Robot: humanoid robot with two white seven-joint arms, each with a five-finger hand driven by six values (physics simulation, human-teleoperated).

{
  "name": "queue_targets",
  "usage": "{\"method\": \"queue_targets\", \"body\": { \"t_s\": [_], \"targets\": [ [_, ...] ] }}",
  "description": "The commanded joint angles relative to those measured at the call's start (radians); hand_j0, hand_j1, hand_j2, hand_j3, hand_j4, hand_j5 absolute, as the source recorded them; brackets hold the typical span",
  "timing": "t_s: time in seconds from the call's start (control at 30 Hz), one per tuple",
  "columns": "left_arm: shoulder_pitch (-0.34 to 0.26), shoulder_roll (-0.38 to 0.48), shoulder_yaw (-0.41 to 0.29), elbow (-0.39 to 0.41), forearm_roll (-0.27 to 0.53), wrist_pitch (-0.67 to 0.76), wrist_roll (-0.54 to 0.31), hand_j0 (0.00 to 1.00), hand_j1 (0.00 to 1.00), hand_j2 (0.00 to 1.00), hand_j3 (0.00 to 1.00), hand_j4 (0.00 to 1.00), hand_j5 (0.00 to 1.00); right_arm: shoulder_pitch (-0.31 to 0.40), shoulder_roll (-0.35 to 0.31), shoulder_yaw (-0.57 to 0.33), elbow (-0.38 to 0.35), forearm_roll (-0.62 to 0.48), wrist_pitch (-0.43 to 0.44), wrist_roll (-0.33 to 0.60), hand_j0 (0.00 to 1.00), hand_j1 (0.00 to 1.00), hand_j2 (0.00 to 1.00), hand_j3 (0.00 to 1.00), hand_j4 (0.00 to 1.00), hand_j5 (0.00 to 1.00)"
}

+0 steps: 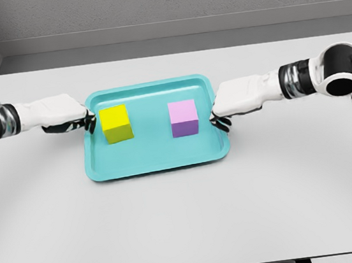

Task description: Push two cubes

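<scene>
I count two cubes in one shallow teal plastic tray (157,162): a yellow cube (116,123) left, a pink-purple cube (183,118) right, well apart. My left hand (68,116) and right hand (233,102) sit at opposite rims; finger state I cannot tell. Pale grey table (187,220), grey walls (173,0).

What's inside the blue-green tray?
Two cubes sit in the teal tray: a yellow cube on the left and a purple cube on the right, apart from each other. The tray floor under each cube is covered, so nothing there can be seen.
</scene>
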Motion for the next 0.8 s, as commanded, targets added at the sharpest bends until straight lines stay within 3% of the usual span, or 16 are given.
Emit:
{"method": "queue_targets", "body": {
  "t_s": [0.0, 0.2, 0.43, 0.57, 0.77],
  "targets": [
    [0.000, -0.019, -0.001, 0.005, -0.003, 0.002, 0.000, 0.38, 0.38, 0.38, 0.38, 0.38, 0.38, -0.003, 0.018, -0.001, 0.060, 0.001, 0.002, 0.000, 0.25, 0.25, 0.25, 0.25, 0.25, 0.25],
    [-0.008, -0.028, -0.001, 0.019, -0.021, 0.002, 0.000, 0.38, 0.38, 0.38, 0.38, 0.38, 0.38, -0.018, 0.075, 0.011, 0.126, 0.003, 0.002, 0.000, 0.25, 0.25, 0.25, 0.25, 0.25, 0.25],
    [-0.031, -0.058, 0.002, 0.082, -0.024, 0.002, 0.000, 0.38, 0.38, 0.38, 0.38, 0.38, 0.38, -0.028, 0.107, 0.025, 0.146, 0.004, 0.002, 0.000, 0.26, 0.26, 0.26, 0.26, 0.26, 0.26],
    [-0.038, -0.058, 0.002, 0.096, -0.026, 0.002, 0.000, 0.38, 0.38, 0.38, 0.38, 0.38, 0.38, -0.046, 0.155, 0.025, 0.248, 0.013, 0.002, 0.000, 0.26, 0.26, 0.26, 0.26, 0.26, 0.26],
    [-0.046, -0.056, 0.002, 0.094, -0.018, 0.002, 0.000, 0.38, 0.38, 0.38, 0.38, 0.38, 0.38, -0.048, 0.184, 0.051, 0.301, 0.029, 0.002, 0.000, 0.26, 0.26, 0.26, 0.26, 0.26, 0.26]
  ]
}}
